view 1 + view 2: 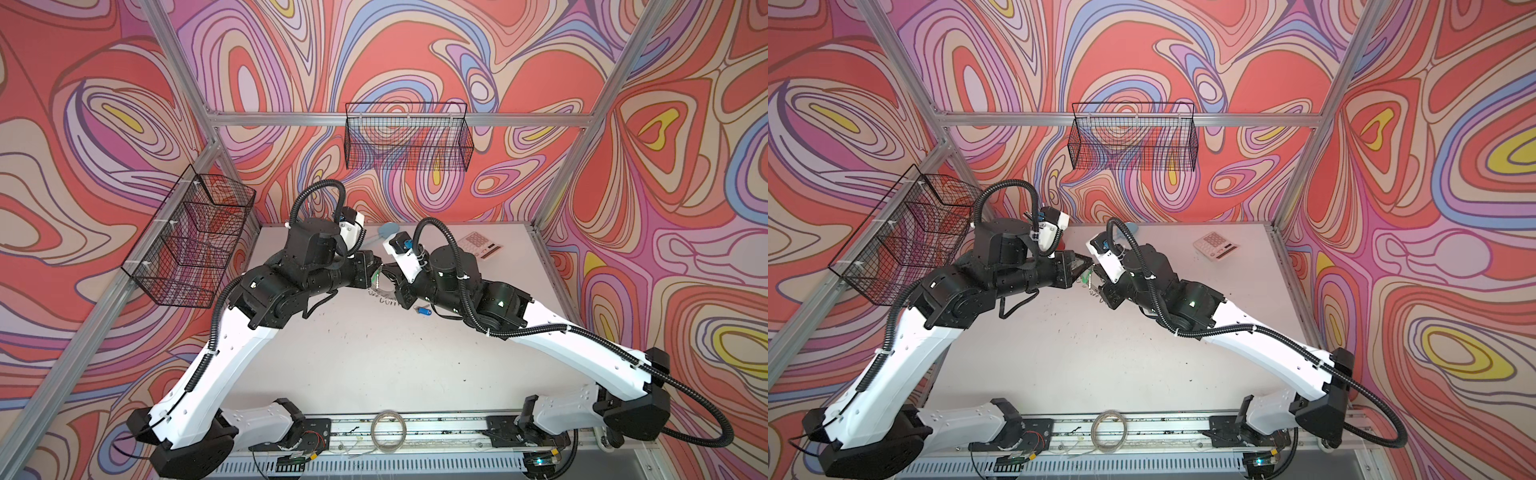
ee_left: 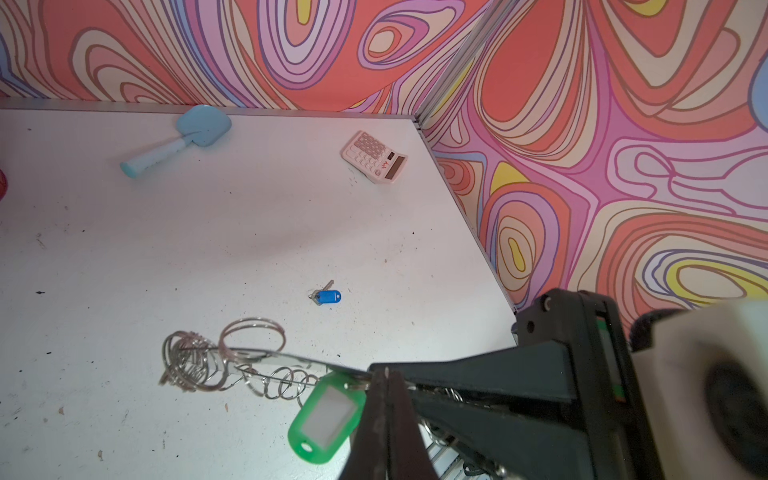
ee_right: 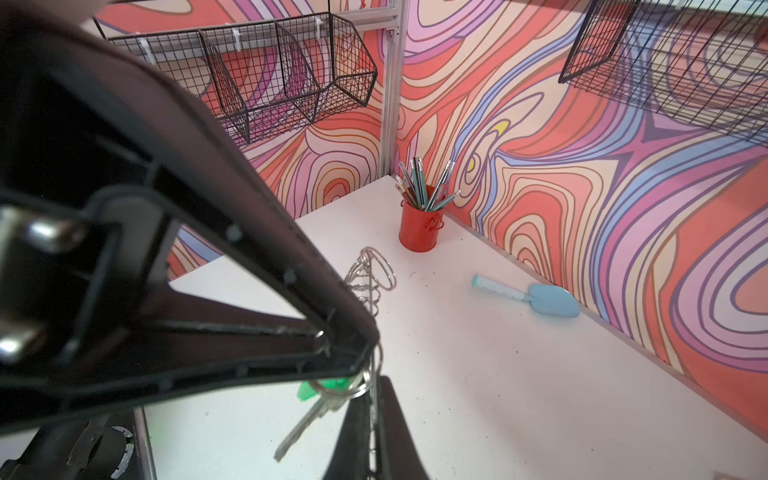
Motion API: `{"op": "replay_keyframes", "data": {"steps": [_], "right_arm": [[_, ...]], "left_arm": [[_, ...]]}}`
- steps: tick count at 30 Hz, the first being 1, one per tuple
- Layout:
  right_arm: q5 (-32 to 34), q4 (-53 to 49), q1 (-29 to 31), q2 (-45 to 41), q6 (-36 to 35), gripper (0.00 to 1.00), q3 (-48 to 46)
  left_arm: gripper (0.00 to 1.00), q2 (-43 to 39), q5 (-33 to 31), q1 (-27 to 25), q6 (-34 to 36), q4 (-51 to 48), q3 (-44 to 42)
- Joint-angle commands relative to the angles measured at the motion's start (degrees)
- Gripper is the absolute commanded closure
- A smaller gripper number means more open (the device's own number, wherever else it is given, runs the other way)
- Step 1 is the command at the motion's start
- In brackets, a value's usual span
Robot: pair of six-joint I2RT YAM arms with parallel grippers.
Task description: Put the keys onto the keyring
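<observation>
Keys counted: two. The metal key with the green plastic tag hangs at the rim of the one flat grey metal keyring fringed with small wire rings; whether it is threaded on cannot be told. The left gripper is clenched on that key's ring. The right gripper is clamped on the keyring rim. The blue-tagged metal key lies loose on the white table, well apart. Also on the table are one pink calculator and one pale-blue trowel.

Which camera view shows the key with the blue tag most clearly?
The left wrist view: the blue-tagged key lies unobstructed on the table. A top view shows only a small blue spot beside the right arm. The right wrist view misses it.
</observation>
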Motion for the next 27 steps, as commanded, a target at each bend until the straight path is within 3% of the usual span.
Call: {"op": "replay_keyframes", "data": {"steps": [1,3,8,13,19,27], "right_arm": [[0.35,1.49,-0.71,-1.45,1.97,1.00,-1.16],[-0.22,2.02,-0.64,-1.71,2.64,1.00,-1.55],[-0.53,2.80,-0.70,-1.94,3.95,1.00,-2.18],[-1.22,1.42,-0.68,-0.98,6.34,1.00,-0.05],[-0.29,1.84,-0.66,-0.86,9.32,1.00,0.32],[0.09,5.59,-0.69,-1.34,10.77,1.00,-1.86]], "left_arm": [[0.83,-1.42,3.62,0.01,2.07,-0.84,2.34],[0.71,-1.78,3.54,0.07,1.96,-0.67,2.25],[0.61,-5.01,2.11,0.27,2.01,1.58,-1.32],[0.62,-8.08,1.61,0.27,1.89,5.76,-7.19],[0.70,-10.04,1.77,0.27,-0.74,12.06,-13.84],[0.70,-11.15,1.38,0.01,-0.28,17.46,-18.53]]}}
